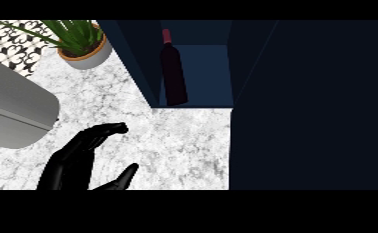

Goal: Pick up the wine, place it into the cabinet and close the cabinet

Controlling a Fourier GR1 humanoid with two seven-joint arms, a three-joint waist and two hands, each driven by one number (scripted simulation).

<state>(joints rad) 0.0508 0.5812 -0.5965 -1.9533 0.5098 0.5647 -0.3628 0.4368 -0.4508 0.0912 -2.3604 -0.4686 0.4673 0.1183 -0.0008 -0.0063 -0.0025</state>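
Hand [77, 159] first — black, low at the view's left, so the robot's left; fingers nearly straight, thumb out, holding nothing, above the counter [184, 147]. Right hand not in view.

Counter: pale marbled stone, bare where the hand hovers. At far left a grey rounded appliance [22, 109], cut off by the edge; cannot tell what it is.

Farther on, cabinet [199, 67] — dark blue, open at the front, its door [303, 107] a broad dark panel filling the view's right.

Wine [174, 72] is already inside the cabinet, against the left wall, neck and reddish cap toward the back. Whether it stands or leans I cannot tell from this steep angle. Well apart from the hand.

Beyond, top left: potted plant [83, 44] in a pale pot, patterned tile behind.

Handling, as a judgement: glass, stiff, smooth, likely heavy if full, breakable if knocked. Best taken round the wide body, not the neck. As things lie, placing looks done; closing the door remains. That panel sits on the right, away from the left hand.
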